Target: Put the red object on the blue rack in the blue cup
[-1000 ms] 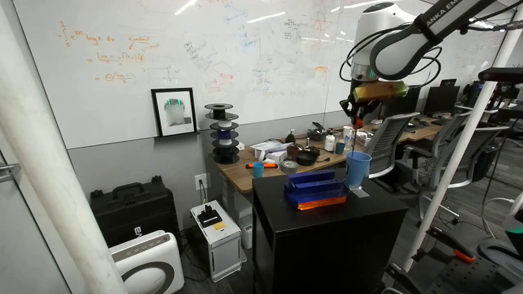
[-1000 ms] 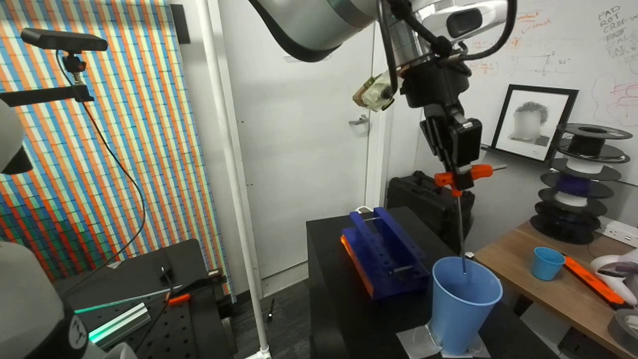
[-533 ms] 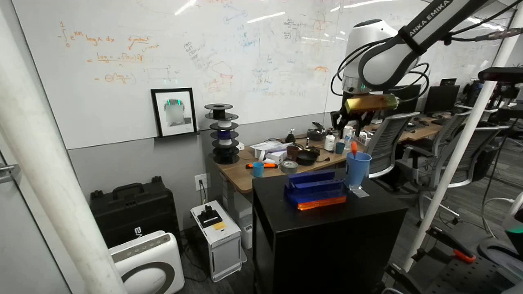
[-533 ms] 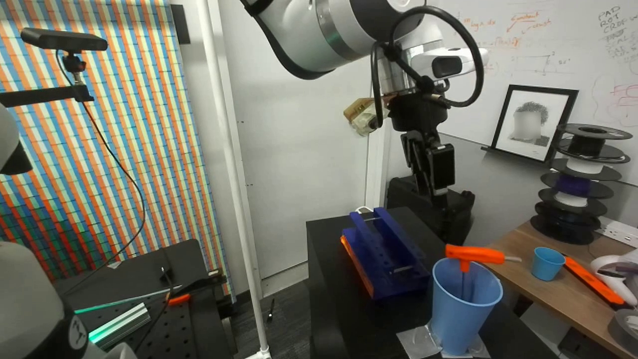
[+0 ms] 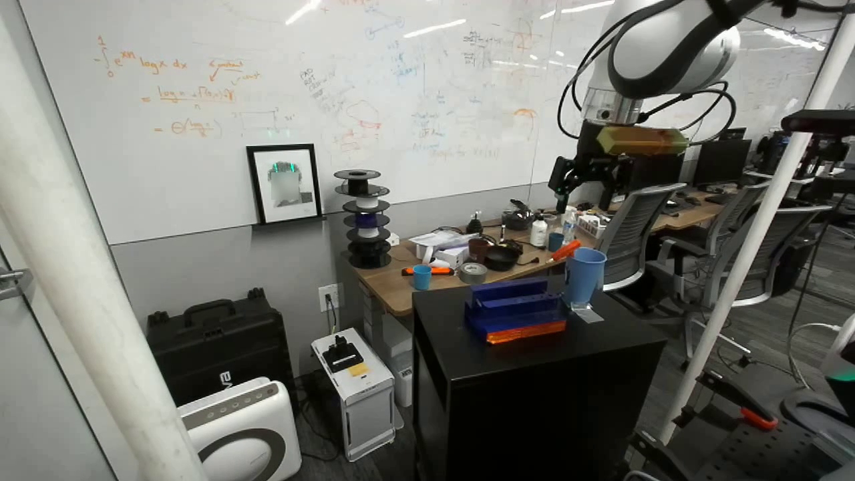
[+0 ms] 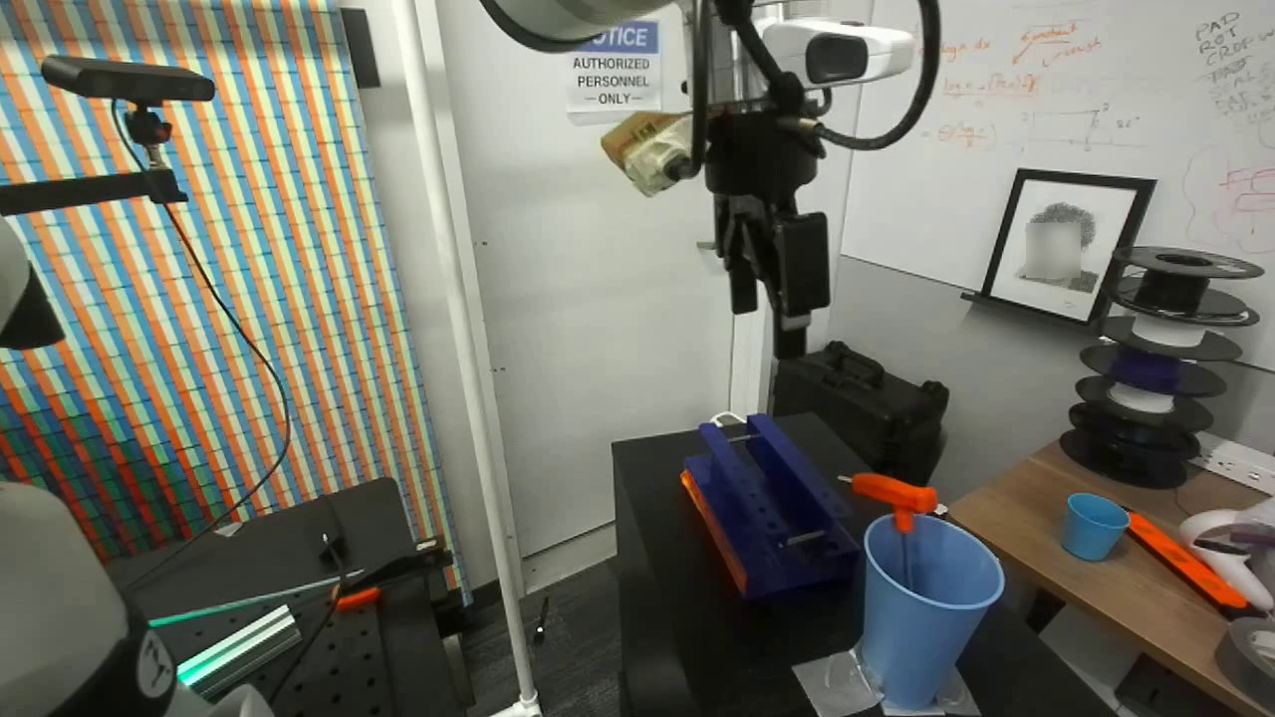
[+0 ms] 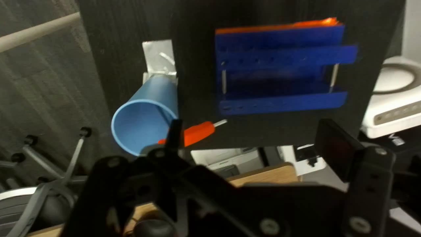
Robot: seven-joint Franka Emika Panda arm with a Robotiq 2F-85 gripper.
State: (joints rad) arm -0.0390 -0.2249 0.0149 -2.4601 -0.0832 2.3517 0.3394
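The red object (image 6: 896, 494), an orange-red T-handled tool, stands with its thin shaft inside the blue cup (image 6: 926, 622). Its handle (image 5: 566, 250) sticks out over the rim and leans toward the rack side. The light-blue cup is upright at the cabinet's edge. Beside it lies the dark-blue blue rack (image 5: 513, 302) with an orange front strip; in the wrist view the rack (image 7: 279, 104) holds no tool. My gripper (image 5: 584, 200) hangs above them, jaws wide apart with nothing between. In the wrist view one finger of my gripper (image 7: 251, 136) covers part of the handle.
Cup and rack stand on a black cabinet (image 5: 541, 374). Clear tape (image 6: 839, 683) shows at the cup's base. A wooden desk (image 5: 387, 280) behind carries a small blue cup (image 5: 421, 276) and a tape roll (image 5: 473, 272). A white pole (image 5: 741, 267) rises at the side.
My gripper was shut on the tool's handle above the cup. It has opened, the tool has dropped into the cup and its handle has swung round toward the rack. The gripper has moved off and upward.
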